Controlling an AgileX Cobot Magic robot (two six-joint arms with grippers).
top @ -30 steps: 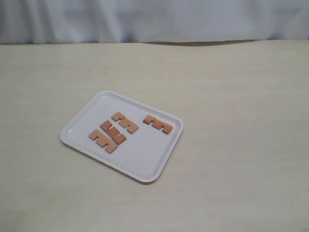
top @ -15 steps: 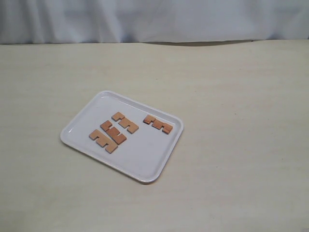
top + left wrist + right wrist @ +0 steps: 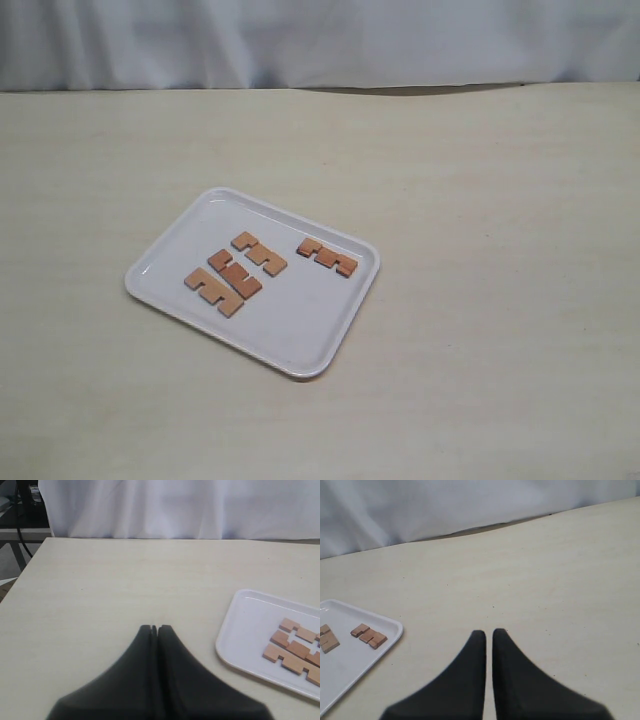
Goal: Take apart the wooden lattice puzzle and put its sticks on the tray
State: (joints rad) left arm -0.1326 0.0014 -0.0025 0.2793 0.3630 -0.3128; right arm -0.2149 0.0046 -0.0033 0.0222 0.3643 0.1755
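Left pincer (image 3: pixel 154 628): the two black fingers are pressing together tip to tip, pinching nothing, and hovering over bare desk (image 3: pixel 480 200).

Right pincer (image 3: pixel 489 631): the fingers are sitting drawn together with only a sliver of gap showing between them, gripping nothing, also over bare desk. Neither pincer is showing in the exterior view.

The tray (image 3: pixel 300 340) is resting flat on the desk, forward of both pincers and off to the side of each, well apart from the fingertips. It is lying on the side of each pincer that faces the other.

The wooden lattice puzzle is lying fully separated. Three sticks (image 3: pixel 235 273) are lying flat and close together inside the tray, on the portion nearer the left pincer. The fourth stick (image 3: pixel 327 257) is lying flat and apart from them, near the tray rim on the right pincer's side. No stick is touching either pincer.

A white cloth (image 3: pixel 320 40) is hanging beyond the far desk edge.
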